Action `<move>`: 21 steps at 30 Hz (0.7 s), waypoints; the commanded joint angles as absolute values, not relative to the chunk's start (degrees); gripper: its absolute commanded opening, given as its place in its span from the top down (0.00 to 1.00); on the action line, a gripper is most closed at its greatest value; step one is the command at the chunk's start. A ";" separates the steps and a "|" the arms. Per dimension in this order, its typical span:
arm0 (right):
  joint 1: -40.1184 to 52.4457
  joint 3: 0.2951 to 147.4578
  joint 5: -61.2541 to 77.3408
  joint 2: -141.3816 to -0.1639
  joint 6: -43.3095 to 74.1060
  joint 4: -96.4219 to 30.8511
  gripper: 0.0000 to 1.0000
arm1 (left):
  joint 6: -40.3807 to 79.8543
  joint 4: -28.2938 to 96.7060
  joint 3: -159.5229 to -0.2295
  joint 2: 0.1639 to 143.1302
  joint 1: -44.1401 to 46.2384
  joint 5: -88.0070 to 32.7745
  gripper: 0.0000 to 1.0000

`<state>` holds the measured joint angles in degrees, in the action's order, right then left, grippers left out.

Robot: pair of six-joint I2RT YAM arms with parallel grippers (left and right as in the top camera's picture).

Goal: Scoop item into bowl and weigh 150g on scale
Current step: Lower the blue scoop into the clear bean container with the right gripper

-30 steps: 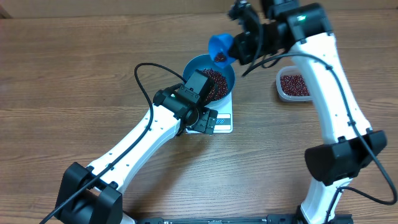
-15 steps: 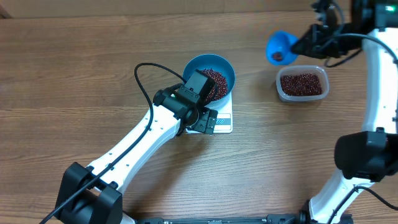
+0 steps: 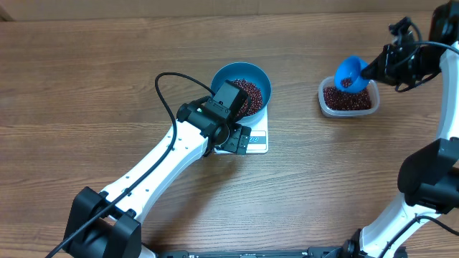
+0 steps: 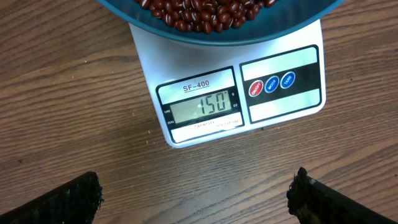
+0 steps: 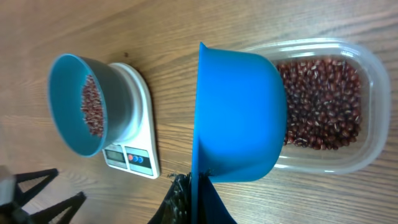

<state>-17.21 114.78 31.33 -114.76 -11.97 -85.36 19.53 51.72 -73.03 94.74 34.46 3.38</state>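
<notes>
**Weighing stage, which I judge essentially complete.** The bowl (image 3: 228, 74), bright blue, deep and smooth-rimmed, sits on the scale (image 4: 283, 111), a flat white square of hard plastic on the wood-grain counter (image 3: 86, 86). The scale's grey display (image 4: 202, 107) reads 150. The beans (image 4: 205, 12), small, oval and glossy dark red-brown, lie in a loose heap inside the bowl.

My left fingers (image 4: 68, 202) stand wide apart and hold nothing, hovering over the counter just in front of the scale. My right fingers (image 5: 179, 198) are clamped on the handle of the scoop (image 5: 239, 118), a smooth blue plastic cup. It hangs above the tub (image 5: 368, 93), a clear rounded-rectangle container well to the right of the scale and holding more beans. The overhead view shows a few beans in the scoop.

I judge the target weight met. What is left is at most tipping the scoop's leftover into the tub and setting the scoop down.
</notes>
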 commanded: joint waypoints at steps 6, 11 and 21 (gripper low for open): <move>-17.39 105.60 27.44 -114.93 -11.97 -79.64 0.96 | 19.92 51.79 -73.65 94.39 34.52 2.94 0.00; -17.39 102.19 26.28 -114.93 -11.97 -75.16 0.96 | 19.92 51.79 -73.65 94.39 34.52 2.94 0.01; -17.43 101.89 15.03 -114.93 -6.98 -73.10 0.89 | 19.90 51.79 -73.65 94.39 34.52 2.94 0.01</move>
<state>-17.23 101.97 18.41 -114.91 -9.10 -73.69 19.53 51.72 -73.03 94.74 34.46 3.38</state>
